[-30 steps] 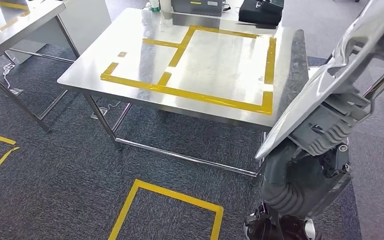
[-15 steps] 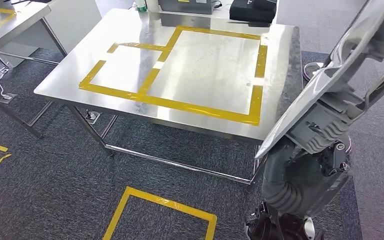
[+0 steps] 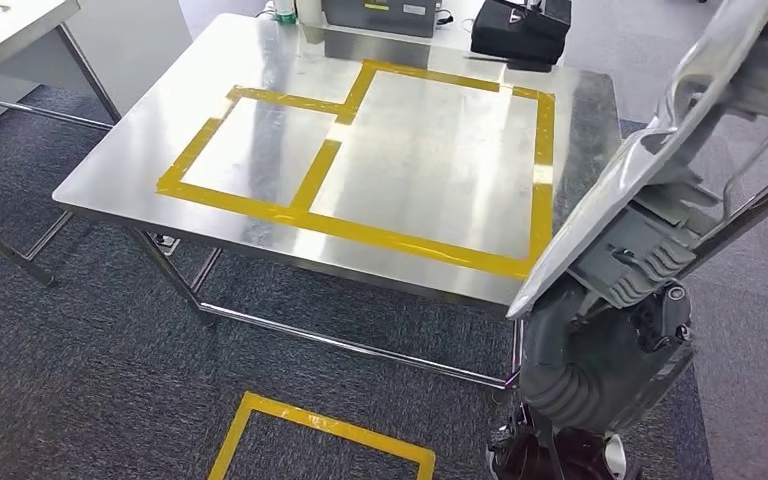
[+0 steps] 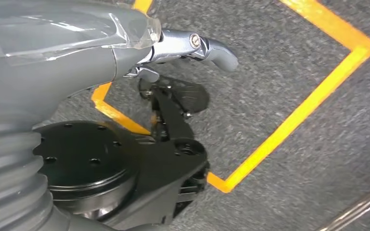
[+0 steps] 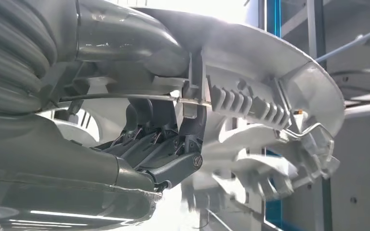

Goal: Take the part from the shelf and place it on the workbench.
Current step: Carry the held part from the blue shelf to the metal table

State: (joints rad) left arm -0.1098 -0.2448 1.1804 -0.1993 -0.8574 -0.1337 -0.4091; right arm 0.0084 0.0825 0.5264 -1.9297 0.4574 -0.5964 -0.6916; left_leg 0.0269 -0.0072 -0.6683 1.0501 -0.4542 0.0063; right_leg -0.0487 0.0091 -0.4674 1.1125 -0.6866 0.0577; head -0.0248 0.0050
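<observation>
While the right hand (image 5: 173,144) is clamping its dark fingers (image 5: 149,120) on the ribbed edge of the silver-grey part (image 3: 660,170), that part is hanging tilted in the air just off the workbench's (image 3: 260,200) right near corner, not touching it. Yellow tape (image 3: 330,225) is outlining two boxes on the steel top. The left hand (image 4: 178,72) is hanging over taped carpet (image 4: 294,96), gripping nothing, thumb (image 4: 207,45) extended.

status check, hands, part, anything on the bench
Right hand grips the grey part, held tilted off the workbench's right edge. Left hand holds nothing, over carpet. Taped squares bare; black case at far edge.
</observation>
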